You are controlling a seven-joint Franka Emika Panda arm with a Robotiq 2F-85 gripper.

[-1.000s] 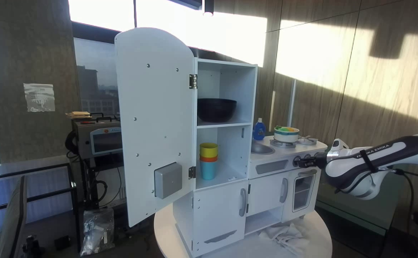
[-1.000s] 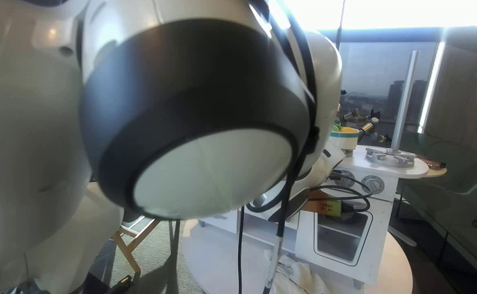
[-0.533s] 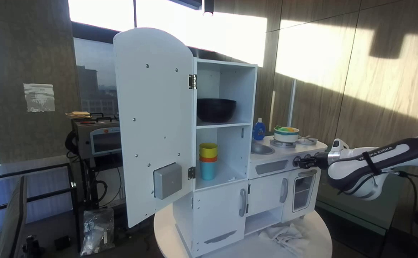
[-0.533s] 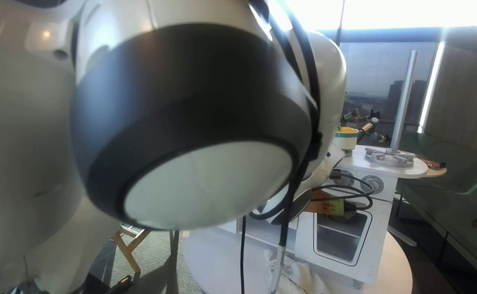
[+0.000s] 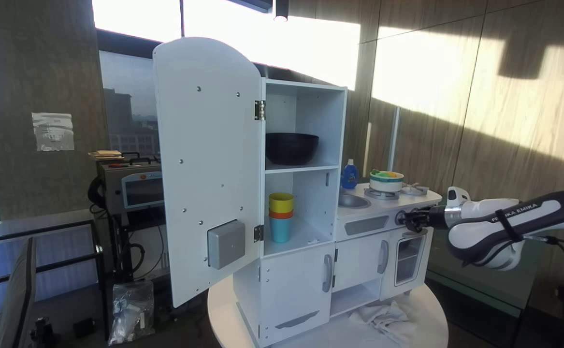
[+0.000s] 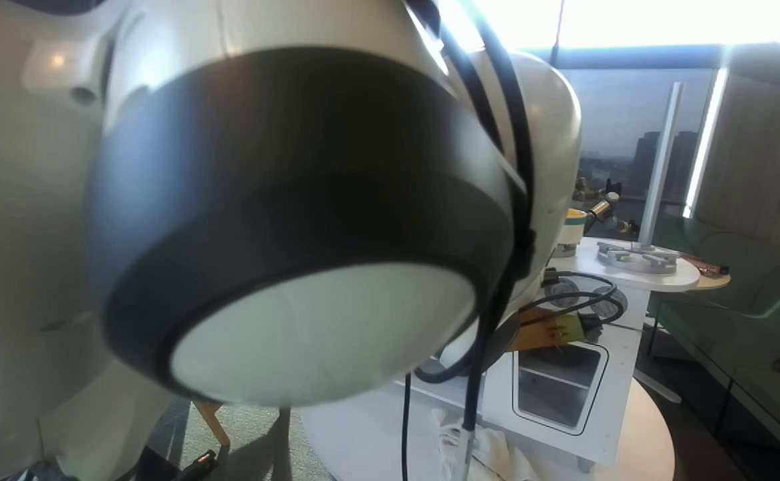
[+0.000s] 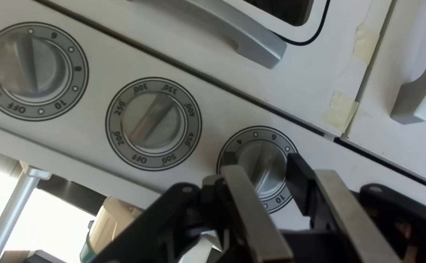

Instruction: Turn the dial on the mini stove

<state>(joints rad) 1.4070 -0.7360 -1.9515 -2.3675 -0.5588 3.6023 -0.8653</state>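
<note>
Below the jaws, a round pale table (image 5: 431, 314) carried the play kitchen (image 5: 294, 290) and a crumpled cloth (image 5: 385, 319); beyond them rose a sunlit wood-panelled wall (image 5: 480, 92). The mini stove (image 5: 390, 275) stood before the gripper (image 7: 262, 159), its jaws parted with one dial (image 7: 264, 164) showing between them; whether they touched it, I couldn't tell. Two more dials (image 7: 153, 122) sat to one side of the jaws. A striped pot (image 5: 386, 185) rested on a burner (image 5: 381, 195) above, and farther away stood a tall cupboard (image 5: 323, 111), its arched door (image 5: 207, 164) open. In an exterior view, the arm (image 6: 309, 167) hid the jaws.
</note>
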